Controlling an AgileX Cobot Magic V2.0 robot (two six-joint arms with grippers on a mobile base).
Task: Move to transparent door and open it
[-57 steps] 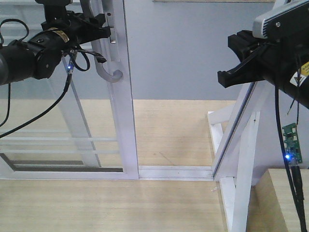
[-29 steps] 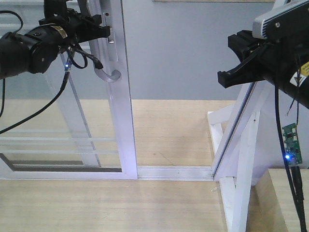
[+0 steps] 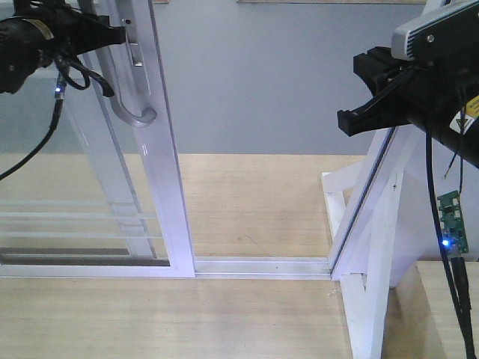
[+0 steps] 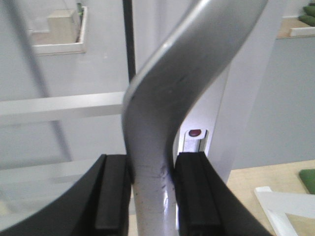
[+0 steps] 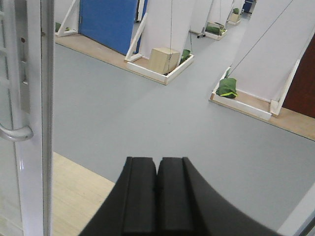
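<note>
The transparent door [image 3: 161,179] is a glass panel in a white frame with thin horizontal bars, standing at the left on its floor track. Its curved grey handle [image 3: 131,108] hangs on the stile. My left gripper [image 3: 112,34] is shut on the handle's upper part. In the left wrist view the handle [image 4: 162,123] fills the space between the two black pads [image 4: 110,196]. My right gripper [image 3: 355,120] hangs at the right, shut and empty; its pads [image 5: 140,191] touch each other. The door stile [image 5: 37,123] and handle tip [image 5: 17,132] show at the left of the right wrist view.
The floor track [image 3: 262,265] runs from the door to a white slanted frame post [image 3: 367,217] at the right. Wooden floor [image 3: 187,321] lies in front, grey floor [image 3: 254,82] beyond the opening. White partitions and a box [image 5: 165,59] stand far behind.
The door has slid left along the track with my left gripper still on the handle. The opening between the door and the right post is wider. The right arm has not moved.
</note>
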